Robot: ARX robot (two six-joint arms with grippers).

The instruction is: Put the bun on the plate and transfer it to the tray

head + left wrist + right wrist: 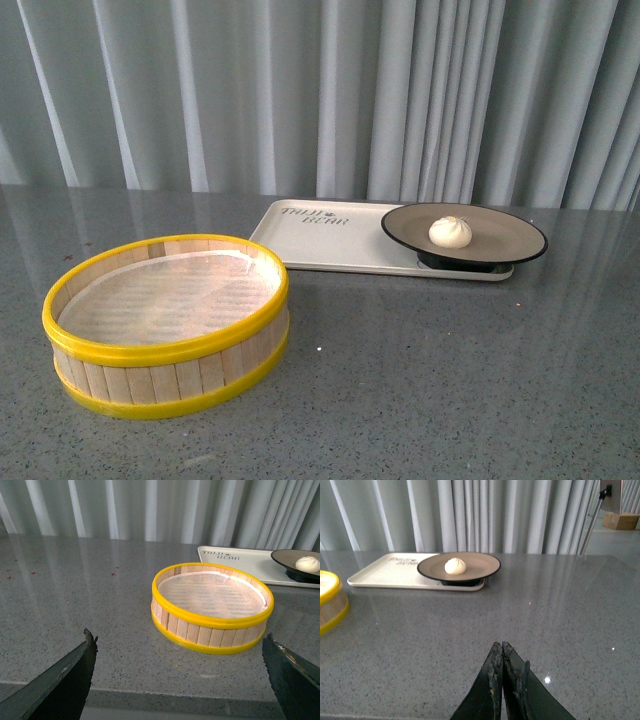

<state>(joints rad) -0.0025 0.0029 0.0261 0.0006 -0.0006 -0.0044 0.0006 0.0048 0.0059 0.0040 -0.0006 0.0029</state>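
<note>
A: Start with the big things. Why does the table (pixel 420 380) look so settled?

B: I'd judge the job done. The tray (pixel 320 240) lies flat at the far side, the plate (pixel 500 240) sits on its right end with its rim hanging a little past the tray's edge, and the bun (pixel 450 232) rests mid-plate. The steamer (pixel 165 320) stands apart, nearer and to the left, with only its liner inside.

A: And the arms?

B: Both are pulled back near the table's front edge, holding nothing. The left gripper (pixel 180 680) has its jaws spread wide, the steamer showing between them. The right gripper (pixel 503 680) has its jaws pressed together, empty.

A: Anything hard to read?

B: The plate covers the tray's right end, so any print there is hidden. The lettering at the other end shows BEAR as its second word. The front view shows neither arm.
</note>
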